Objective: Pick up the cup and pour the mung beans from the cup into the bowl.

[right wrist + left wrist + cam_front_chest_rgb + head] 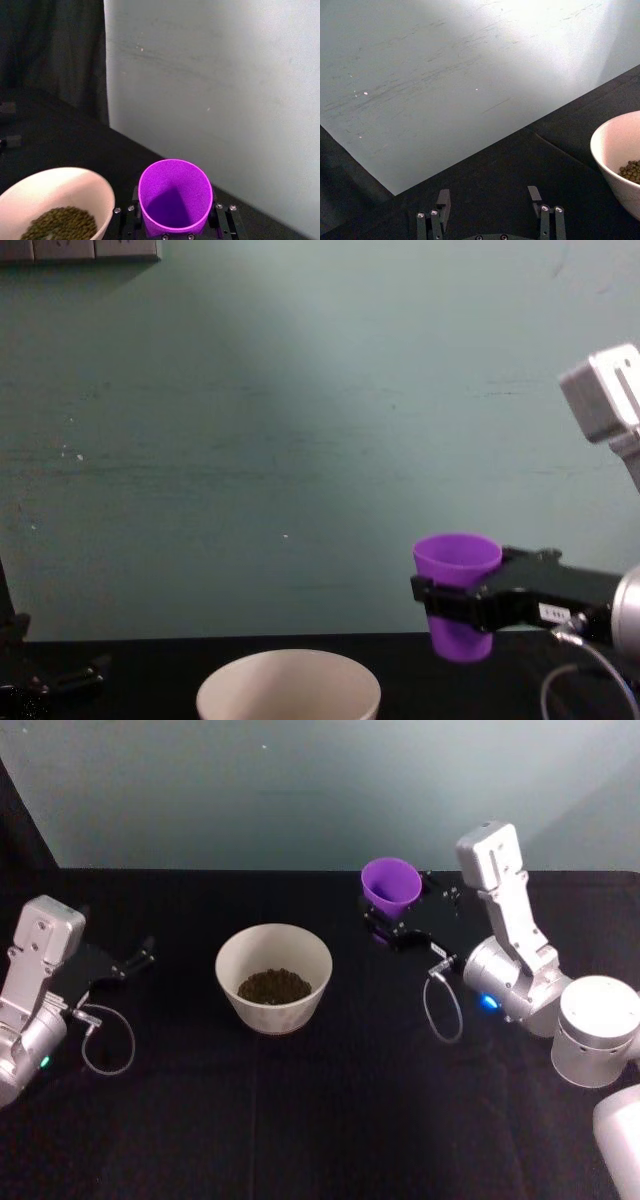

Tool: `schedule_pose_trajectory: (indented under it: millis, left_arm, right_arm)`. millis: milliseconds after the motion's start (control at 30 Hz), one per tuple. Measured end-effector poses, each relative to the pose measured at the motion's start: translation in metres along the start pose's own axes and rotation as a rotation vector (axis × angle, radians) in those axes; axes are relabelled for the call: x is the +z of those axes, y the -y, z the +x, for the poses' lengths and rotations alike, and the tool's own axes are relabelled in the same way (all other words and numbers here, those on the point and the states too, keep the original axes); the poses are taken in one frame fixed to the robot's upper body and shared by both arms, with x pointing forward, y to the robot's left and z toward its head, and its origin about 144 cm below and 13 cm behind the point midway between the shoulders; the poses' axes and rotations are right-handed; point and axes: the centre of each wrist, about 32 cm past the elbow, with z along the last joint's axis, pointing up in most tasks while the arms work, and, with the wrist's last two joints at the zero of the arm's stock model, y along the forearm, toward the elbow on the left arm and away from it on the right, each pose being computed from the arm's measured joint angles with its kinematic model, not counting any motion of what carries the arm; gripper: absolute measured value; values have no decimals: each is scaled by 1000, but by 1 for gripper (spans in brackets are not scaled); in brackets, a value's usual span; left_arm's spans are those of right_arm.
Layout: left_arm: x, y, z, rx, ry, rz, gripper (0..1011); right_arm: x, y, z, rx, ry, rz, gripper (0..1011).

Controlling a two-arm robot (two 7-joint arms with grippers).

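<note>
Bowl: the cream-white bowl (273, 977) stands nearest on the black surface (300, 1120), a layer of mung beans (274, 985) on its bottom.
Left tool: the left tool (140, 957) lies low at the robot's left, well apart from the bowl, fingers spread and grasping nothing; parked.
Right tool: the right tool (385, 923) is clenched on the purple cup (390, 886), farther back and to the bowl's right.
Cup: upright, raised clear of the surface in the chest view; its interior looks empty in the right wrist view.
Step in hand: judged as post-pour, the cup righted beside the bowl.
Next move: likely lowering the cup onto bare surface, clear of the bowl, then releasing.
</note>
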Motion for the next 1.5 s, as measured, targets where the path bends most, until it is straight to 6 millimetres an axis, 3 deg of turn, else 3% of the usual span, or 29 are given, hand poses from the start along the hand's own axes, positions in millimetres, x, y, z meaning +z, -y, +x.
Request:
schedule_pose_trajectory:
  millis: [600,1300,1500]
  left_arm:
    - [0,0,0,0,0,0,1000]
    - [0,0,0,0,0,0,1000]
    - [0,0,0,0,0,0,1000]
  right_arm:
    - [-53,-5,12,88,-206,-11,721]
    - [-69,-1,7,89,-162,-10,723]
    - [-75,-1,4,77,-151,23,872]
